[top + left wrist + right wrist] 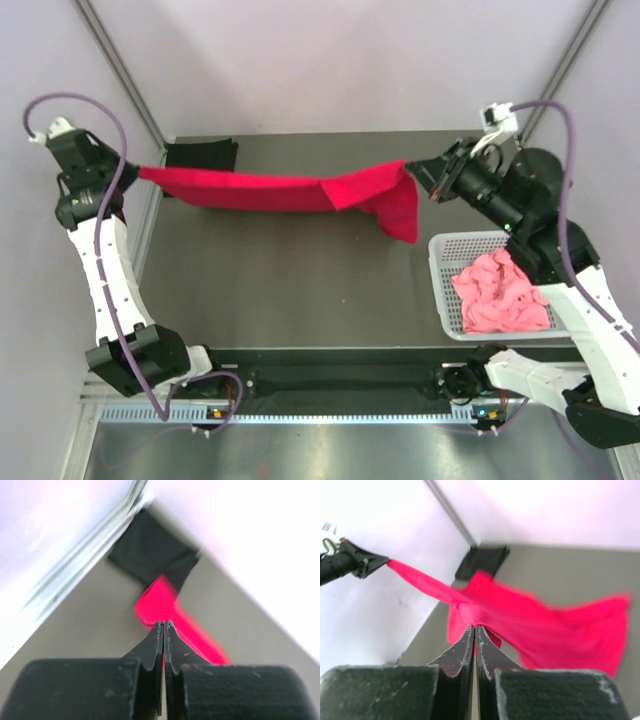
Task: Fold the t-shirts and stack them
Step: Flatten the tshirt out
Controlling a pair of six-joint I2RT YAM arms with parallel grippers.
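A bright red t-shirt hangs stretched in the air across the back of the table, held at both ends. My left gripper is shut on its left end. My right gripper is shut on its right end, where a flap of cloth droops down. A folded black t-shirt lies in the far left corner of the table, also visible in the left wrist view and the right wrist view. A crumpled salmon pink t-shirt lies in the basket.
A white plastic lattice basket stands at the right near edge of the dark table. Pale walls with metal corner posts close in the left, back and right sides.
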